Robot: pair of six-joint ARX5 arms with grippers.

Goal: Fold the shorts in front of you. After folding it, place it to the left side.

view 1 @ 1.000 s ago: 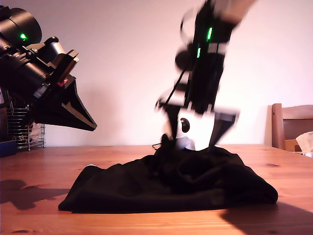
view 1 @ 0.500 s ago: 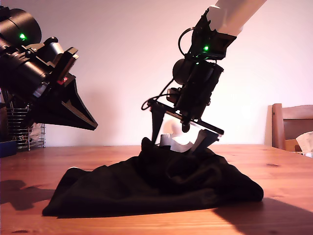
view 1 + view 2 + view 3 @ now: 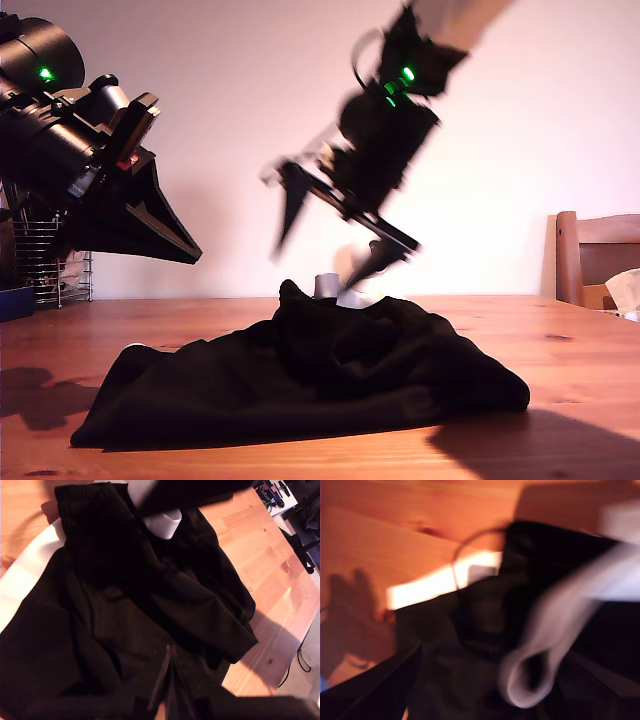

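Observation:
The black shorts (image 3: 300,385) lie in a wrinkled heap on the wooden table (image 3: 560,350), peaked near the middle of the exterior view. From above, the shorts (image 3: 125,615) fill most of the first wrist view. My second gripper (image 3: 335,250) hovers just above that peak, motion-blurred and open, with nothing between its jaws. Its own view is smeared, showing the dark shorts (image 3: 485,630) and a pale blurred looped strip. My first gripper (image 3: 190,257) hangs high at the exterior view's left, well clear of the cloth, its fingers closed to a point.
A wire rack (image 3: 50,265) stands at the back on the exterior view's left. A wooden chair (image 3: 595,255) is at that view's right. The table edge (image 3: 295,630) with cables on the floor beyond shows in the first wrist view.
My second gripper has let go of the shorts, risen off them and swung toward the exterior view's left. The shorts have slid the same way. My first arm has not moved.

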